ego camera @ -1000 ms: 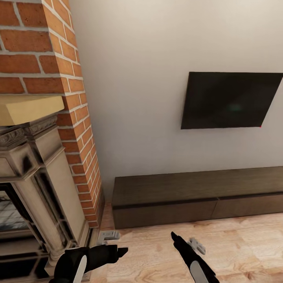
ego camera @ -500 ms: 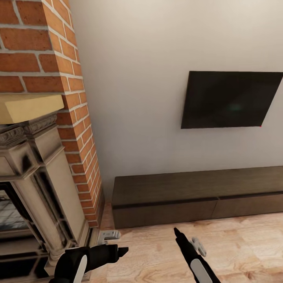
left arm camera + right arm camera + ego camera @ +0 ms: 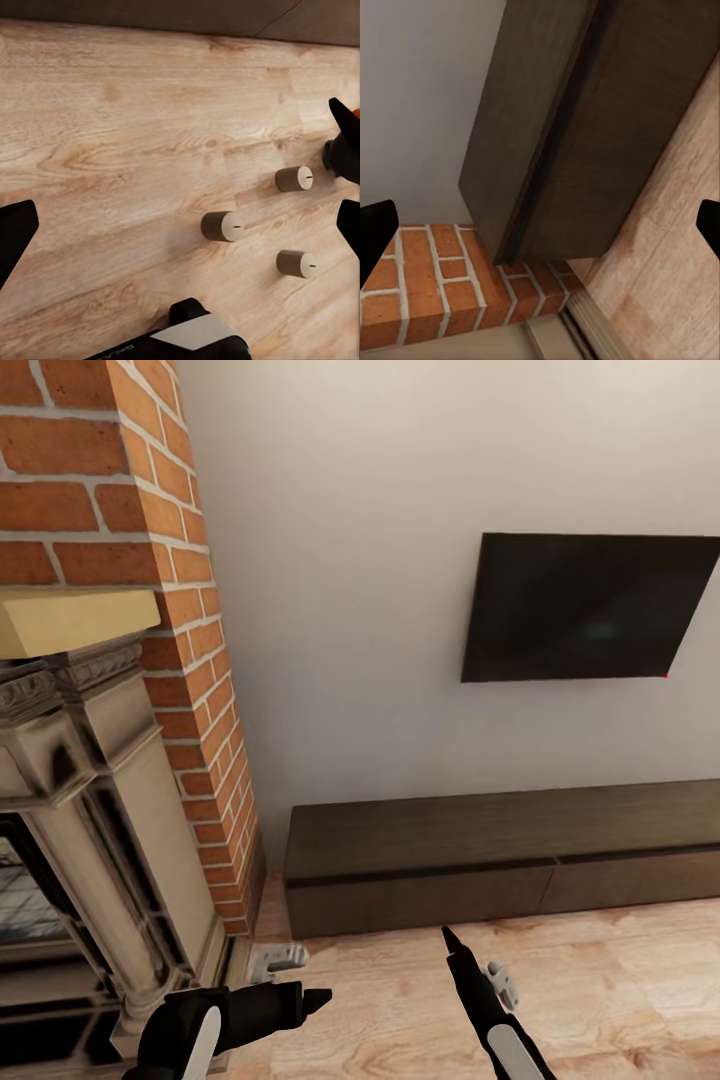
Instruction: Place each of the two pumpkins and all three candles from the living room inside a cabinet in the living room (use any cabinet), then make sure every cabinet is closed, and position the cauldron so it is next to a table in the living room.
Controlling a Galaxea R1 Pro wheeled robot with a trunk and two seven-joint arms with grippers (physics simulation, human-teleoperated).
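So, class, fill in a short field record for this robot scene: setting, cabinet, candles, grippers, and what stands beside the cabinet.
setting: living room, pale wood floor, dark screen on the wall
cabinet: long, low, dark brown, drawer fronts shut
candles: three short tan cylinders standing on the floor
left gripper: open, empty, facing the candles
right gripper: open, empty, facing the cabinet's end
beside cabinet: brick fireplace

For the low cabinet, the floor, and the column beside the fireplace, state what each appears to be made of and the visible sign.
Cabinet: dark-brown wood, matte, with faint grain streaks on its flat top. Floor: pale wood planks or laminate, with wavy grain and board seams. Column: red-orange brick, with staggered courses and grey mortar lines.
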